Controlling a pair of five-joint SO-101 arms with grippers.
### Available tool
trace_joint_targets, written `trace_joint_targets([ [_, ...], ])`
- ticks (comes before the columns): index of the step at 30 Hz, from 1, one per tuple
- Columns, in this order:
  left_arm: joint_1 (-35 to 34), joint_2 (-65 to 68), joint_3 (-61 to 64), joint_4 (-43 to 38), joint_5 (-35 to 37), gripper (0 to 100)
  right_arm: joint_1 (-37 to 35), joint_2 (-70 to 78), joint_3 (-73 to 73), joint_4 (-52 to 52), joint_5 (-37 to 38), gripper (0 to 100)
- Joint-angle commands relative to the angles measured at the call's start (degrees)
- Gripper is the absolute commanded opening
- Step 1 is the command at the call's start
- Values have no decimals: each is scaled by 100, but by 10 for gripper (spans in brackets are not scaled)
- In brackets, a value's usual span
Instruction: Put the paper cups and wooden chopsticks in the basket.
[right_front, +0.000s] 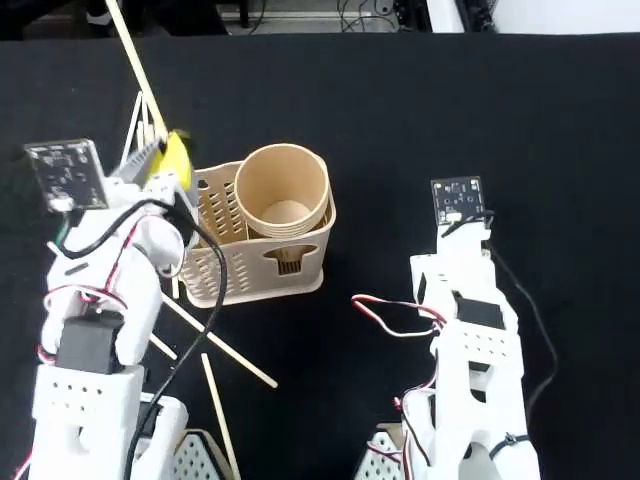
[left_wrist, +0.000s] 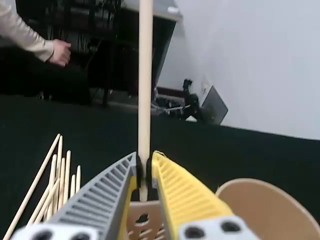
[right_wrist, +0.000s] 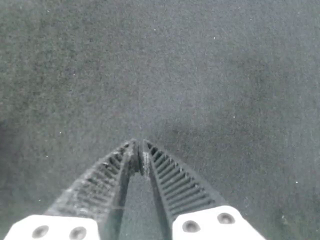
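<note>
- pinching one wooden chopstick (left_wrist: 145, 75), the left gripper (left_wrist: 144, 167) is hovering over the basket (right_front: 260, 272); the stick's long axis is standing near upright, with its lower end pointing down at the basket's narrow compartment.
- paper cups (right_front: 282, 195) are sitting stacked in the basket's wider compartment.
- loose chopsticks (right_front: 225, 355) are lying on the table (right_front: 450, 100), between the basket and the table's near edge.
- right gripper (right_wrist: 138, 150) is resting closed and empty, well apart from the basket.

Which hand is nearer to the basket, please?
Left. The left hand, gripping a chopstick, is at the basket's left end; the right hand is over bare cloth, well to its right.
</note>
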Motion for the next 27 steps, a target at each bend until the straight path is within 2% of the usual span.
trace_joint_targets([
  [1, 66, -642, 409, 149, -9, 30, -70, -127, -22, -88, -9, 15],
  [4, 198, -1284, 681, 413, -44, 56, -70, -127, -22, -97, -9, 15],
  [6, 303, -1679, 989, 492, 53, 170, -70, -127, -22, -97, -9, 15],
  [8, 347, -1969, 1305, 457, 510, 260, -70, -127, -22, -97, -9, 15],
  [12, 92, -2189, 1446, 360, 686, 255, -70, -127, -22, -97, -9, 15],
  [18, -479, -2242, 734, 686, 686, 253, -70, -127, -22, -97, -9, 15],
  [21, -1253, -2198, 84, 1345, 686, 252, -70, -127, -22, -97, -9, 15],
  [25, -3231, -1987, -365, 2488, 1169, 252, -70, -127, -22, -88, -9, 15],
  [27, -3960, -1582, -338, 2673, 1116, 254, -79, -127, -22, -88, -9, 15],
])
